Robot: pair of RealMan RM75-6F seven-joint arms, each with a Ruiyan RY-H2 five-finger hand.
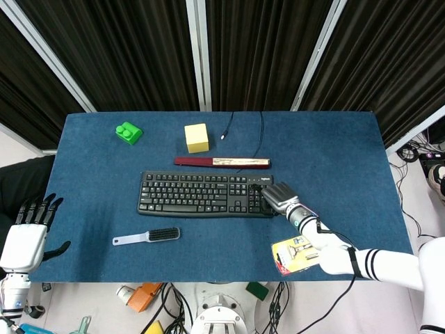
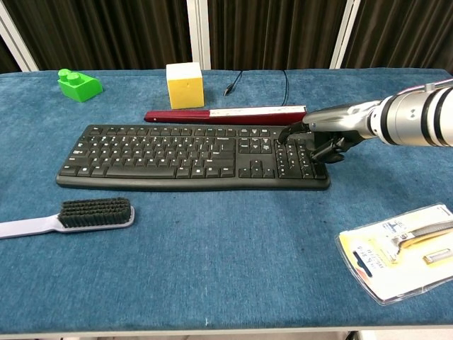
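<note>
The right hand (image 2: pixel 322 136), fingers apart and holding nothing, rested over the keyboard (image 2: pixel 191 156) end and had not shoved it into the red bar (image 2: pixel 225 114).

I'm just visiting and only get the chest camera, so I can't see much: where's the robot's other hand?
Observer: The left hand hangs off the table's left edge, beside its near corner, holding nothing, fingers apart.
Operator: And does the arm I see pass over anything?
Observer: From above, yes: the right forearm crosses the razor pack, hiding part of it.
Operator: Where exactly is that right hand?
Observer: The right hand sits over the right end of the keyboard, at the number pad.
Operator: Anything beneath the table?
Observer: Below its near edge, cables and an orange object lie on the floor.
</note>
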